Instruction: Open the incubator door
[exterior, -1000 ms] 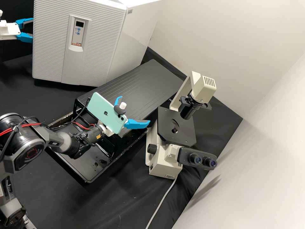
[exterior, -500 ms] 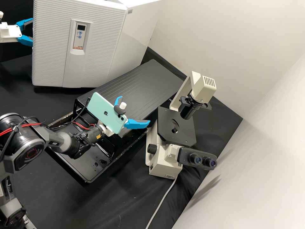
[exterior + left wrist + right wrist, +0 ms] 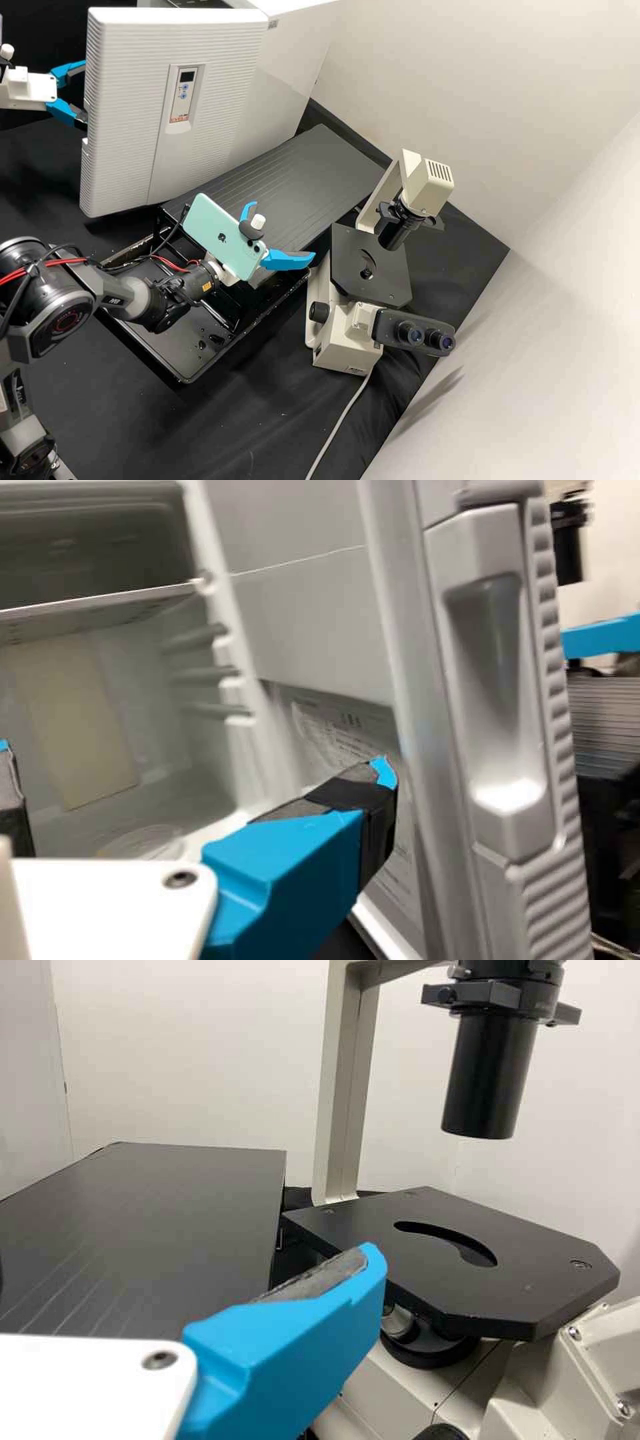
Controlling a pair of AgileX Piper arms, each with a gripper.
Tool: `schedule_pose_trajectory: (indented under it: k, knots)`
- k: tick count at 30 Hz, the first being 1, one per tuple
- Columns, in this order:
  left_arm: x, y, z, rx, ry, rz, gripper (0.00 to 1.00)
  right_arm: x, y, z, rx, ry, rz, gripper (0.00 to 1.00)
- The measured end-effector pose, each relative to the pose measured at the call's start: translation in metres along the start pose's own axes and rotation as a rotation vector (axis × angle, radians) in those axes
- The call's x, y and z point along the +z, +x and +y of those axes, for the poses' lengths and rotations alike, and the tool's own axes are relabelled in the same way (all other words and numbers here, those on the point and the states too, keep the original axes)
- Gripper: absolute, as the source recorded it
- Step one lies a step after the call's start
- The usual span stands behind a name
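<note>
Laboratory: microscope with twin eyepieces, white incubator with control panel, black bench.

a plain off-white back wall meets a smooth pale side wall, faintly shadowed, beside the matte black bench surface.

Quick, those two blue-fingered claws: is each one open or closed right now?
Left blue-fingered white gripper: open, holding nothing, by the partly open, ribbed white incubator door.
Right blue-fingered white gripper: open, holding nothing.
</note>
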Motion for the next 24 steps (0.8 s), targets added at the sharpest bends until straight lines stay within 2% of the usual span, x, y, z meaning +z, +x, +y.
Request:
schedule_pose_trajectory:
  k: [20,24]
  knots:
    - [0.0031,0.0024,-0.0002,0.000,-0.001,-0.012,1.00,0.0000,0.0000,0.0000,0.000,0.000,0.000,1.00]
    - [0.0040,0.0035,0.0000,0.012,0.017,0.000,1.00,0.0000,0.0000,0.0000,0.000,0.000,0.000,1.00]
